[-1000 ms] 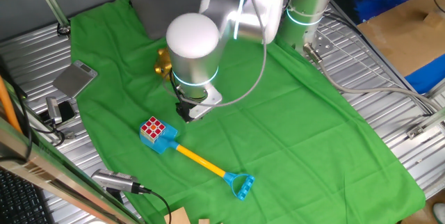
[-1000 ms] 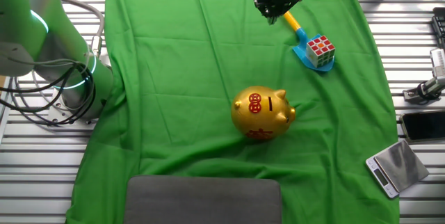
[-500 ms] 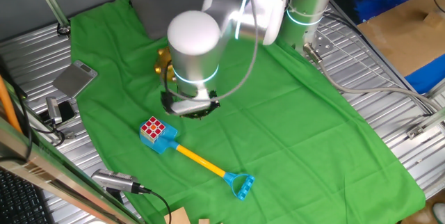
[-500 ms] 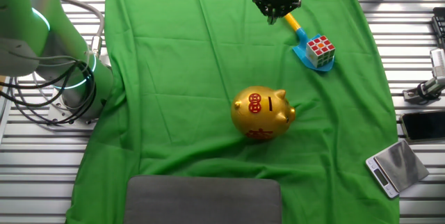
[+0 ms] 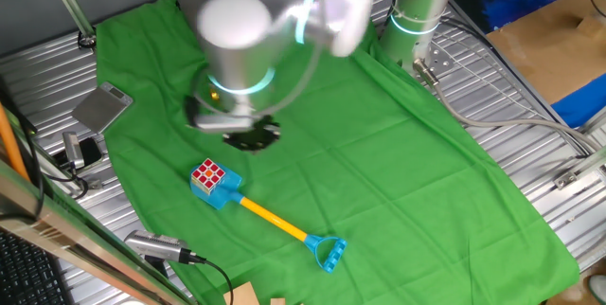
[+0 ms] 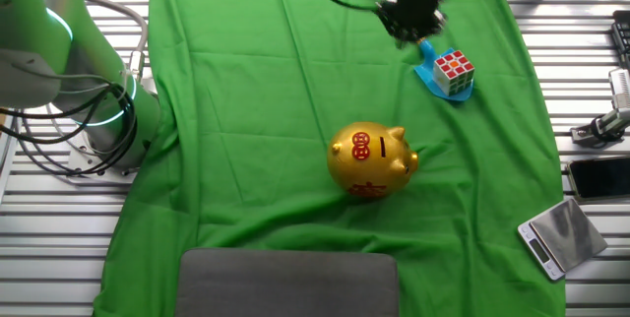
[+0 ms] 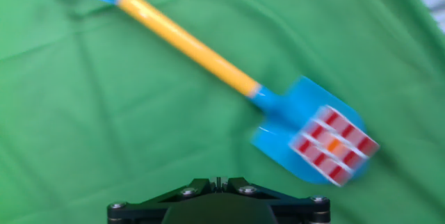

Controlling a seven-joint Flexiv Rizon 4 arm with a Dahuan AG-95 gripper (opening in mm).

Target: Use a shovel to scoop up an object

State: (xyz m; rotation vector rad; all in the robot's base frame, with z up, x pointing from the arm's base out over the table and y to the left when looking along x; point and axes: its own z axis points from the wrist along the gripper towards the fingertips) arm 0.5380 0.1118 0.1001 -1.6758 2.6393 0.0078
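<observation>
Motion-blurred arm (image 5: 237, 40), jaws unseen; shovel (image 7: 208, 60) handle end cropped.

I see the toy shovel (image 5: 268, 215) lying flat on the green cloth: light blue blade, yellow shaft, blue D-shaped end. The multicoloured cube (image 5: 208, 175) sits on its blade, red-and-white face upward.

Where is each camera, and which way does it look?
One fixed view: high beside the table, looking down across the green cloth; arm and end effector show above the shovel.
The other fixed view: high on the opposite side, behind the piggy bank; the arm's base shows at left.
Hand view: on the hand, looking down; only the end effector's dark base shows.
All three share the shovel and the cube on its blade.
</observation>
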